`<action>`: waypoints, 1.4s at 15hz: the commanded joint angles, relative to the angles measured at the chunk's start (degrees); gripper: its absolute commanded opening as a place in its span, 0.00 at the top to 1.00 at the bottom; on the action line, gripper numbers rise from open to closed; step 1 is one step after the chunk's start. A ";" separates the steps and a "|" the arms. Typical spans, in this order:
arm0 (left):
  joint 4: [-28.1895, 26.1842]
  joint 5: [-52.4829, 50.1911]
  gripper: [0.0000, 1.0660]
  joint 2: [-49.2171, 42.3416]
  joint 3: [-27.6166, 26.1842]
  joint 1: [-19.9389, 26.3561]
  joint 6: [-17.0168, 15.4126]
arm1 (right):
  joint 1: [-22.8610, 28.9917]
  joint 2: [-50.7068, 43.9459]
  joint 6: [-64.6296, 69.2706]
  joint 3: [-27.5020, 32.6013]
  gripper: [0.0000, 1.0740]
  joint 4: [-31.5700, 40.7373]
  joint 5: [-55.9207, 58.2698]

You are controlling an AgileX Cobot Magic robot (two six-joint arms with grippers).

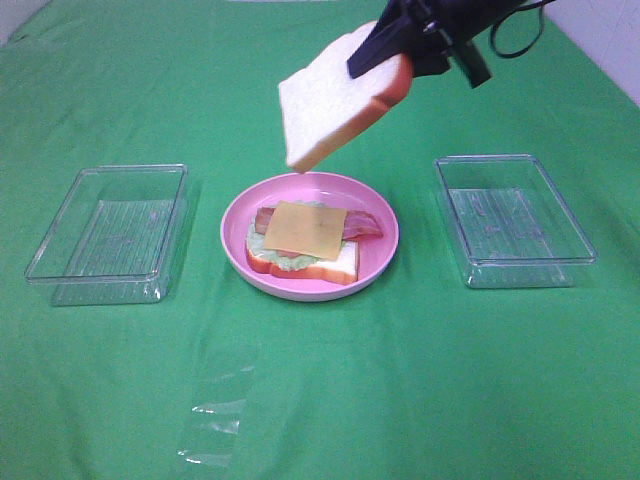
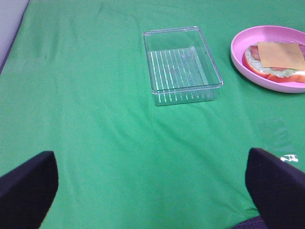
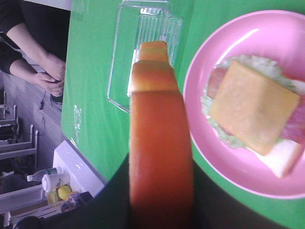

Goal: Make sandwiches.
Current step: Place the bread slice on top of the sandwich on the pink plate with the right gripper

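On the pink plate (image 1: 380, 215) lies an open sandwich stack: a white bread slice (image 1: 335, 268) at the bottom, pale green lettuce (image 1: 285, 259), bacon (image 1: 362, 229) and a yellow cheese slice (image 1: 306, 230) on top. My right gripper (image 1: 392, 52) is shut on a second bread slice (image 1: 328, 100) by its orange-brown crust and holds it tilted in the air above the plate's far side. The right wrist view shows the crust (image 3: 161, 143) edge-on with the plate (image 3: 281, 43) and cheese (image 3: 255, 107) beyond. My left gripper (image 2: 152, 191) is open and empty over bare cloth.
Two clear plastic trays stand on the green cloth, one left (image 1: 108, 232) and one right (image 1: 513, 218) of the plate. A clear plastic sheet (image 1: 215, 410) lies near the front. In the left wrist view the left tray (image 2: 181, 64) is ahead, the plate (image 2: 238, 57) beside it.
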 commanded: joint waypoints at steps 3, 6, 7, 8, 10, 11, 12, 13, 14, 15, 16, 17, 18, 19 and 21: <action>-0.46 -0.17 0.06 -0.86 0.11 -0.17 -0.06 | 2.52 7.22 -2.69 -0.11 1.00 7.33 -6.25; -0.46 -0.17 0.06 -0.86 0.11 -0.11 -0.06 | 2.52 10.89 -2.52 -0.11 1.00 7.39 -6.36; -0.46 -0.17 0.06 -0.86 0.11 -0.11 -0.06 | 2.58 12.09 -2.46 -0.11 1.00 7.56 -6.36; -0.46 -0.17 0.06 -0.86 0.11 -0.11 -0.06 | 2.58 13.41 -2.46 -0.11 1.00 8.02 -5.73; -0.46 -0.17 0.06 -0.86 0.11 -0.11 -0.06 | 2.58 15.47 -2.46 -0.11 1.00 8.48 -5.90; -0.46 -0.17 0.06 -0.86 0.11 -0.11 -0.06 | 2.58 16.44 -2.46 -0.11 1.00 8.54 -6.47; -0.46 -0.17 0.06 -0.86 0.11 -0.11 -0.06 | 2.58 16.84 -2.46 -0.11 1.00 8.77 -6.36; -0.46 -0.17 0.06 -0.86 0.11 -0.11 -0.06 | 2.58 17.65 -2.46 -0.11 1.00 9.40 -5.96; -0.46 -0.17 0.06 -0.86 0.11 -0.11 -0.06 | 2.58 18.33 -2.46 -0.11 1.00 10.03 -5.56; -0.46 -0.17 0.06 -0.86 0.11 -0.11 -0.06 | 2.58 18.62 -2.46 -0.11 1.00 9.91 -5.56; -0.46 -0.17 0.06 -0.86 0.11 -0.11 -0.06 | 2.58 18.62 -2.46 -0.11 1.00 9.40 -5.56; -0.46 -0.17 0.06 -0.86 0.11 -0.11 -0.06 | 2.58 18.62 -2.46 -0.11 1.00 9.17 -5.56; -0.46 -0.17 0.06 -0.86 0.11 -0.11 -0.06 | 2.58 18.62 -2.46 -0.11 1.00 9.00 -5.50; -0.46 -0.17 0.06 -0.86 0.11 -0.11 -0.06 | 2.58 18.62 -2.46 -0.11 1.00 8.82 -5.50; -0.46 -0.17 0.06 -0.86 0.11 -0.11 -0.06 | 2.58 18.62 -2.46 -0.23 0.79 7.39 -5.27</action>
